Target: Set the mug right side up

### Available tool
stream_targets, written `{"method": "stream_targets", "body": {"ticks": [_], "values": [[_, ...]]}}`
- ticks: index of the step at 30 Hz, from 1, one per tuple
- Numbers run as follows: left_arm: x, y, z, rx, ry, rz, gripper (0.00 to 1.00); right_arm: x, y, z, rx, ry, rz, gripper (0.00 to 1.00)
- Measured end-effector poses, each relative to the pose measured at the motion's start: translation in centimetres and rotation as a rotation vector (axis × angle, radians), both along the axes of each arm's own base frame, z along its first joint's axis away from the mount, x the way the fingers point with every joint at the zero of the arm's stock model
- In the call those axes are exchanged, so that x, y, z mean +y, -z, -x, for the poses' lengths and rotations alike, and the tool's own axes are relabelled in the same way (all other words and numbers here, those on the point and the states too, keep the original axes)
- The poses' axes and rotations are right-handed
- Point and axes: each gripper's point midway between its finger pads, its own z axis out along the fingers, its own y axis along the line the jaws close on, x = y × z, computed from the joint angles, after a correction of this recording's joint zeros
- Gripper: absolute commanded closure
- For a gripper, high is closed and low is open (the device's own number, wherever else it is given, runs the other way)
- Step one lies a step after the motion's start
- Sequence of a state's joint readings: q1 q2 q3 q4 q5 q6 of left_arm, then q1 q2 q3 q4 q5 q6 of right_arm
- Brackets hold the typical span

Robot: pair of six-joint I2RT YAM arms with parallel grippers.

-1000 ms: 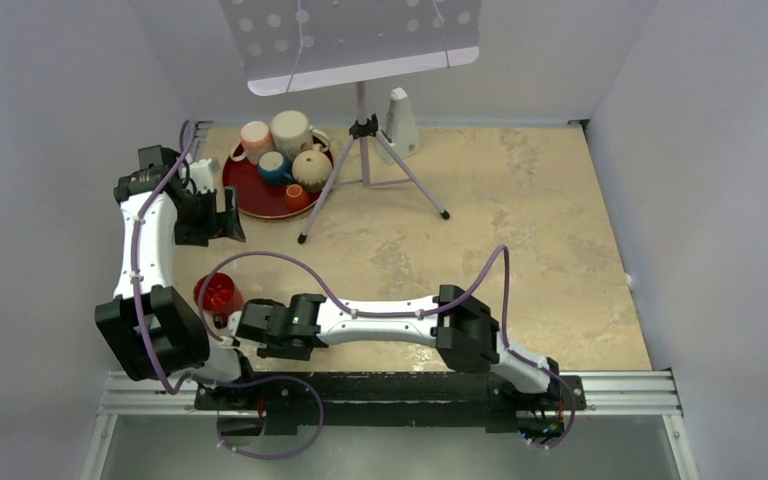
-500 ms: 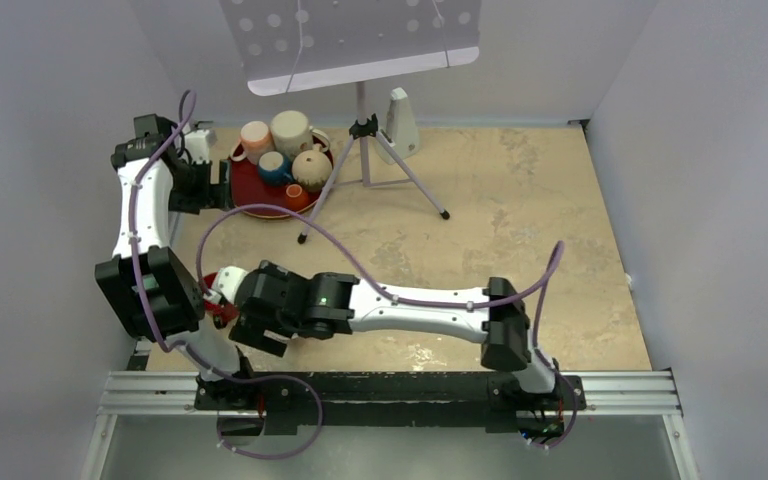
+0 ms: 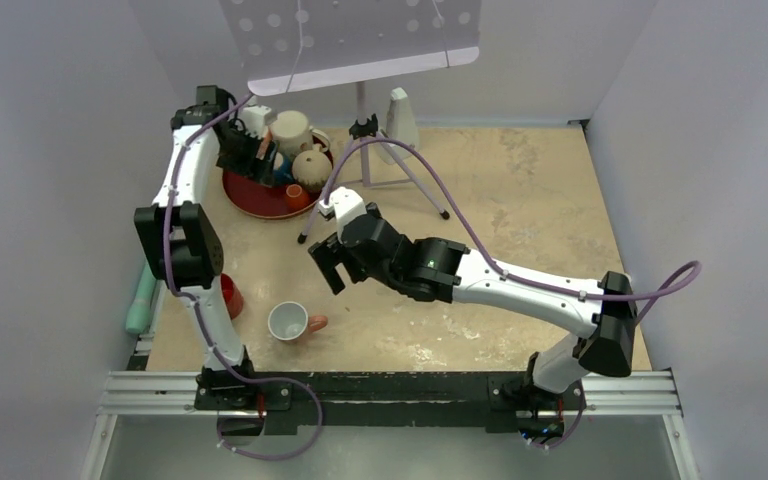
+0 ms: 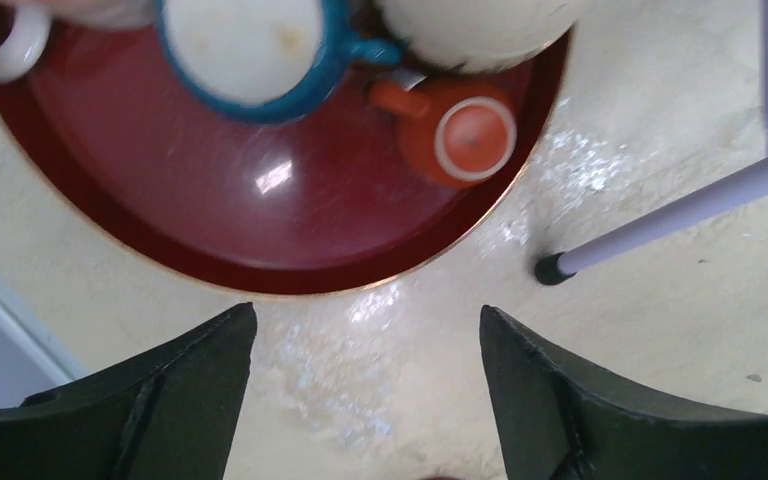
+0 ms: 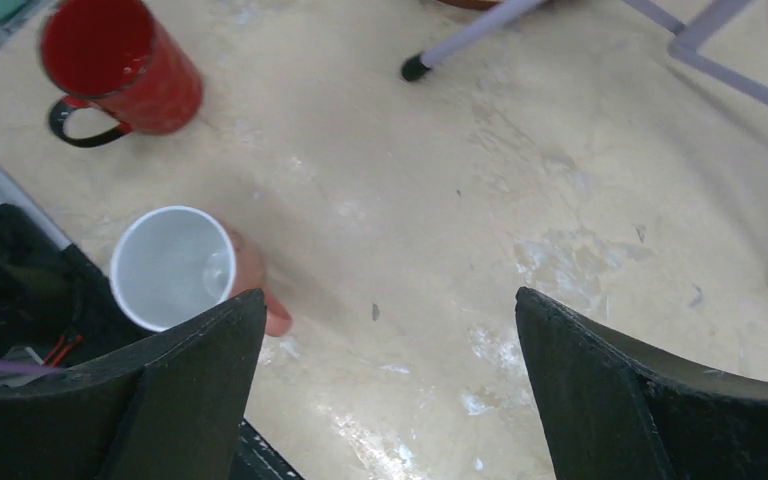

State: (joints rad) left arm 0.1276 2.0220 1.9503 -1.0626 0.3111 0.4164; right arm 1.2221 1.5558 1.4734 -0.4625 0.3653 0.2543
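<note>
The mug (image 3: 288, 322) is pink outside and white inside, with a pink handle. It stands near the front left of the table with its mouth up, and nothing touches it. The right wrist view shows it from above (image 5: 172, 267), left of my left finger. My right gripper (image 3: 330, 264) hangs open and empty above the table's middle, behind and to the right of the mug; its jaws (image 5: 390, 300) frame bare tabletop. My left gripper (image 3: 248, 152) is open over the red tray (image 3: 250, 200) at the back left, with nothing between its fingers (image 4: 365, 315).
The tray (image 4: 160, 200) carries a blue mug (image 4: 250, 45), a small orange mug (image 4: 465, 135) and cream mugs (image 3: 290, 130). A red mug (image 5: 120, 60) stands by the left arm. A music stand's tripod (image 3: 365, 150) straddles the back centre. A teal object (image 3: 140, 300) lies off the left edge.
My right gripper opened and left the pink mug standing, then pulled up and back to the table's middle. The left arm swung from the left edge over the tray.
</note>
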Motion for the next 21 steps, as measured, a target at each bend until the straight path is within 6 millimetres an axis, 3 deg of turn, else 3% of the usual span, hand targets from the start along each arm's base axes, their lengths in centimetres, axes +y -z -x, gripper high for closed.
{"method": "stream_targets", "body": {"ticks": [5,11,15,21], "values": [[-2.9,1.3,-2.2,-0.037,0.024,-0.004,0.15,-2.0,2.5,-0.8,0.03,0.08,0.02,0.01],[-0.6,4.8,-6.9,-0.039,-0.148,-0.047,0.09,-2.0,3.1,-0.4,0.044,0.087,0.011,0.01],[0.5,7.2,-8.4,-0.028,-0.206,-0.08,0.06,-1.8,3.1,-0.5,0.045,0.088,0.005,0.01],[0.0,7.4,-9.8,-0.059,-0.21,-0.089,0.01,-1.2,4.4,-0.6,0.057,0.078,0.031,0.01]]}}
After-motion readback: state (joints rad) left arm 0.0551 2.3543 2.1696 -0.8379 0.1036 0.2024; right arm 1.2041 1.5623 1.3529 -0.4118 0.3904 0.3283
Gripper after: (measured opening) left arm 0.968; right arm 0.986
